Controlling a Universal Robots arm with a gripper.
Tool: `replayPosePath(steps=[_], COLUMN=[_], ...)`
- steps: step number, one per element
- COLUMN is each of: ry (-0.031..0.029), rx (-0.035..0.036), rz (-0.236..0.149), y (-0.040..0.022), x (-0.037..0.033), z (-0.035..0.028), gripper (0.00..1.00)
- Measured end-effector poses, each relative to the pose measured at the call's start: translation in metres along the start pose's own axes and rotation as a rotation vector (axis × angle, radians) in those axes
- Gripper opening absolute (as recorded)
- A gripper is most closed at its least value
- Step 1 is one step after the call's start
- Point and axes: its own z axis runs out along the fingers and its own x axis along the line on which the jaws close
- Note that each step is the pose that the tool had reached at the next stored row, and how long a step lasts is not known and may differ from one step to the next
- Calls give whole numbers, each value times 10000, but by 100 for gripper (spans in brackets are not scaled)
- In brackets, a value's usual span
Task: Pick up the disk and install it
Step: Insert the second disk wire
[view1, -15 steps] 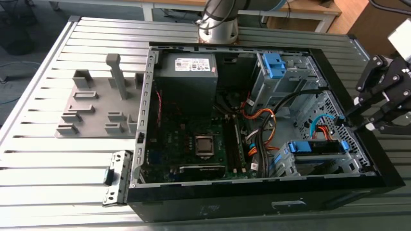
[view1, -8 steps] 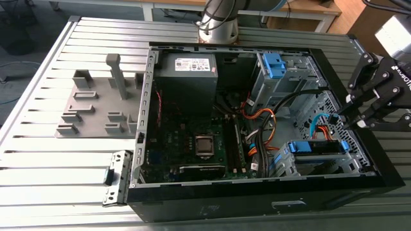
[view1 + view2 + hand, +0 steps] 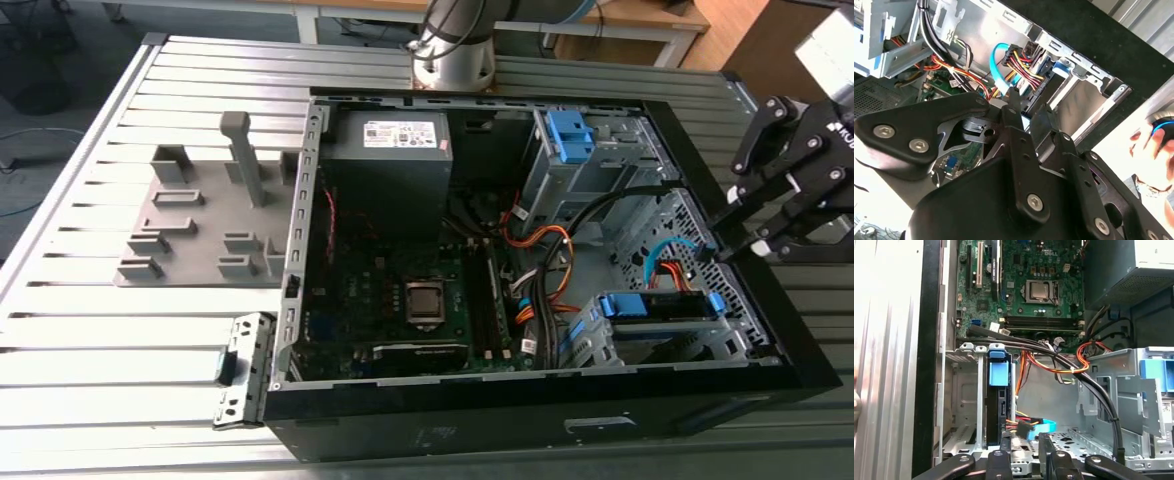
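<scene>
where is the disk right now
In the exterior view the disk sits in the drive cage at the exterior view's lower right, inside the computer case, beside the blue and orange cables, near the gripper.

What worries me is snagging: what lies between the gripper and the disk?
In the first wrist view, a blue cable and coloured wires lie between the gripper and the disk.

1. We saw the gripper (image 3: 731,250) in matt blk, built of flat link plates (image 3: 924,132) w/ rounded ends.
2. Pivots carried round silver screws (image 3: 1034,201), approx. one or two per plate, in both wrist views.
3. A bare grey metal bracket (image 3: 974,127) sat betw. the blk plates.
4. The arm column (image 3: 451,48) was a silver-grey cylinder w/ a darker band on top.
</scene>
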Motion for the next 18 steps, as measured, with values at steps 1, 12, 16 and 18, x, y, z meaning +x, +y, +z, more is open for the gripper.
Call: replayPosePath(steps=[1, 12, 16, 18], ry=[3, 21, 24, 38], rx=[0, 0, -1, -1], rz=[0, 1, 1, 3], y=[0, -11, -4, -2], x=[-1, -76, -75, -74], z=[2, 137, 166, 169], gripper=[36, 36, 36, 36])
